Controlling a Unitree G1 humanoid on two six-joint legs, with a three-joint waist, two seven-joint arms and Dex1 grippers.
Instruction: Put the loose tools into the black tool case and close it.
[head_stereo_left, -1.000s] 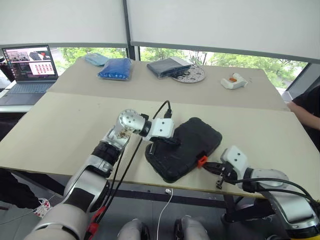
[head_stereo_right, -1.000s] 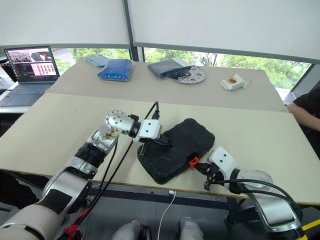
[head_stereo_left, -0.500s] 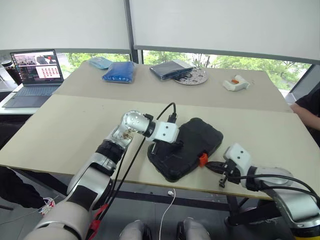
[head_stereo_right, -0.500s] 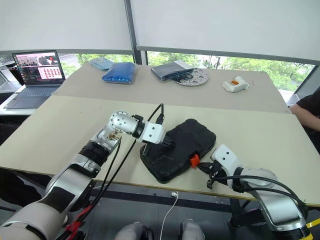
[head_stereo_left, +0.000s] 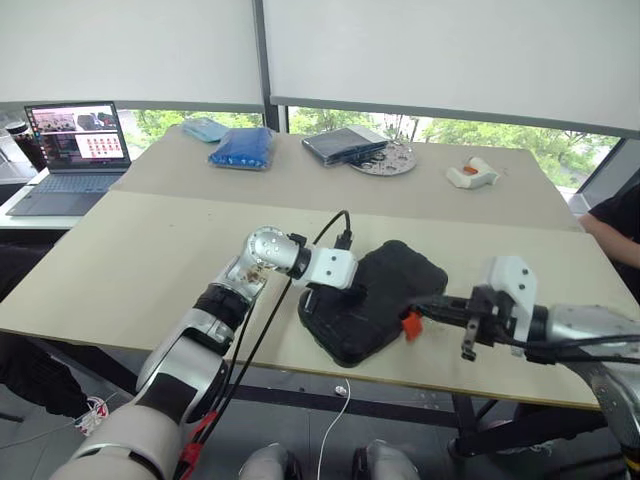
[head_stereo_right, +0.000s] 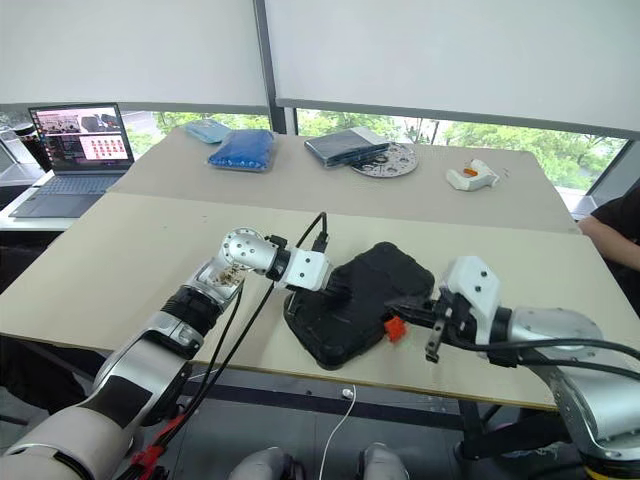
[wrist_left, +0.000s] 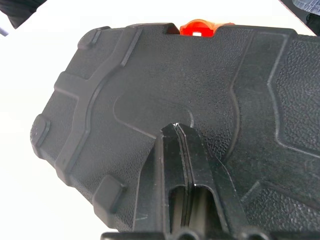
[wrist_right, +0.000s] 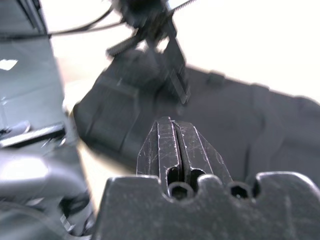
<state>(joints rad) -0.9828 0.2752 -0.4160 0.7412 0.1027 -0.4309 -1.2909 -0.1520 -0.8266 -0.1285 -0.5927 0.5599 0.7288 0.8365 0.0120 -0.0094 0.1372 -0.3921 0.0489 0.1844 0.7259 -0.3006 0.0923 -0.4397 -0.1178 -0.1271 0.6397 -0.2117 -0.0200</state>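
The two head views look forward and down from above the near edge of the table (head_stereo_left: 120, 250), taking in both arms, the closed black tool case (head_stereo_left: 375, 300) and the window beyond; they share almost the whole scene, slightly offset sideways. The left wrist view sits very close over the case's textured lid, looking along the left claw (wrist_left: 179, 127) toward the orange latch (wrist_left: 202, 28). The right wrist view looks along the right claw (wrist_right: 172, 122) across the same case, with the left claw beyond.
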